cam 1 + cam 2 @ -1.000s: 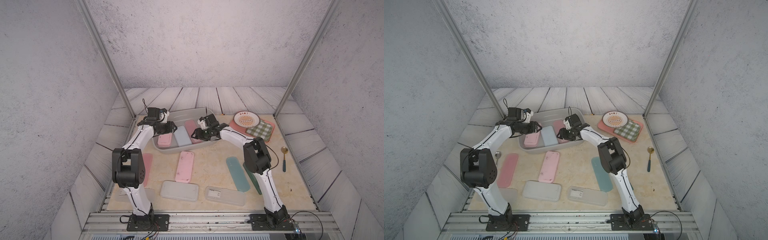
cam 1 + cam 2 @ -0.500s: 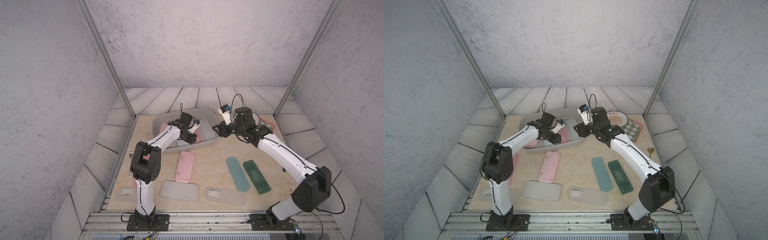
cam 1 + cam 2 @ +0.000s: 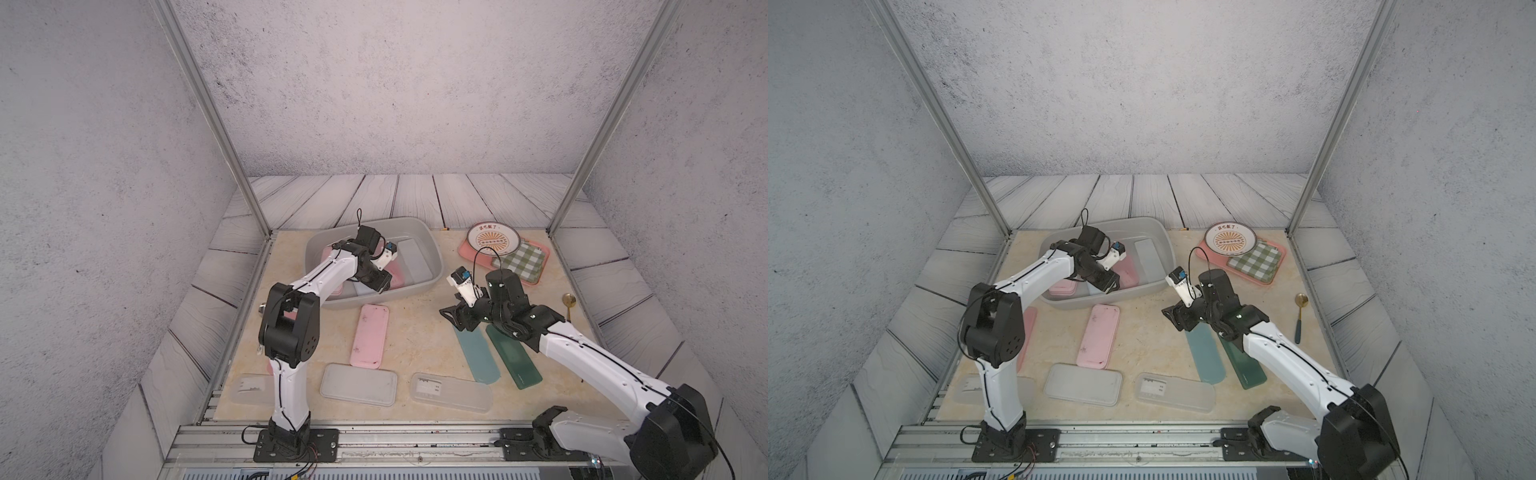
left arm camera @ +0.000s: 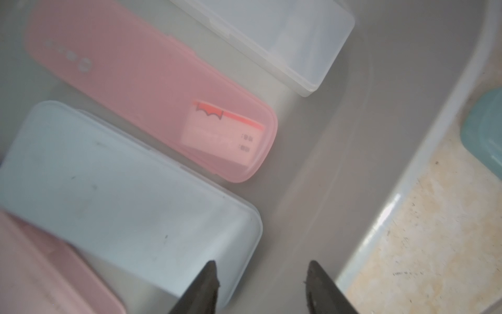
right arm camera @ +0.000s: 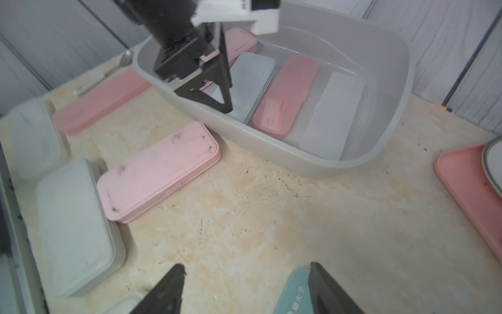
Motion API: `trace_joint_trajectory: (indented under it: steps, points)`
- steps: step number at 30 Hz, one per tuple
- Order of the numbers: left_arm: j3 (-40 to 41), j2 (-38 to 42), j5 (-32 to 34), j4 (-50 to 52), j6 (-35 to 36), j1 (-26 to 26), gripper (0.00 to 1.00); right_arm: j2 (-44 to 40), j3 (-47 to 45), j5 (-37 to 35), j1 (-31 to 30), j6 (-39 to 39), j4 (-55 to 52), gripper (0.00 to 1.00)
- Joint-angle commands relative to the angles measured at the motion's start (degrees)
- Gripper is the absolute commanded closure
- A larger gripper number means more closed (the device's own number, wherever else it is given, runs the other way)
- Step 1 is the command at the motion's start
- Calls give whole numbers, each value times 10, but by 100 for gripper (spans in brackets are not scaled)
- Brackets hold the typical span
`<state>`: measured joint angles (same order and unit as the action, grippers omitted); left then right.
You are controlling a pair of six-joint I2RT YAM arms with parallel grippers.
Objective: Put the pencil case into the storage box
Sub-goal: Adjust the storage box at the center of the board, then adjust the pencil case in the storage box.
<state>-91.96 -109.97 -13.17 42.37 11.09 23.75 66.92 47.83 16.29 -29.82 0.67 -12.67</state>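
Left arm bent into the box, right arm stretched high over the table; both grippers parted and empty.

Left gripper hangs with jaws apart over a pale blue case in the storage box, which is grey, shallow, round-cornered, with a flared rim. A pink case and a clear case lie alongside. Right gripper, jaws wide, is high above the end of a teal pencil case lying flat on the table, outside the box.
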Motion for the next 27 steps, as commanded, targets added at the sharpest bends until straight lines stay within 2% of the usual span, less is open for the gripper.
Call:
trace_joint_trajectory:
  steps: [1, 2, 3, 5, 6, 8, 11, 14, 16, 18, 20, 23, 25, 27]
  points:
    - [38, 131, 10, 98, -72, -12, 40, -25, -21, -13, 1, -248, 36, 23]
    - [72, 168, -20, 119, -103, -29, 41, -22, -24, 38, 0, -312, 31, 24]
    - [111, 207, -57, 129, -128, -50, 41, -18, -46, 62, -10, -409, 63, 24]
    - [191, 271, -120, 138, -178, -92, 42, -13, -120, 49, -52, -587, 188, 25]
    - [233, 300, -146, 138, -208, -112, 43, 1, -144, 25, -83, -648, 238, 25]
    - [300, 340, -162, 123, -252, -128, 42, 45, -127, -6, -128, -687, 229, 26]
    - [362, 353, -176, 50, -302, -130, 42, 124, -61, -27, -167, -659, 190, 28]
    - [385, 312, -175, -12, -321, -134, 43, 187, -10, -40, -178, -633, 158, 32]
    - [400, 288, -178, -45, -334, -138, 44, 221, 41, -63, -188, -565, 93, 34]
    - [402, 281, -193, -70, -309, -137, 44, 247, 107, -122, -204, -465, -12, 34]
    - [357, 281, -168, -58, -262, -137, 46, 248, 134, -194, -213, -397, -59, 32]
    - [232, 260, -94, 19, -180, -137, 46, 237, 165, -273, -201, -329, -44, 29]
    - [160, 229, -77, 62, -158, -137, 46, 248, 216, -282, -180, -283, -56, 30]
    - [132, 200, -66, 28, -186, -118, 46, 267, 263, -277, -153, -249, -77, 34]
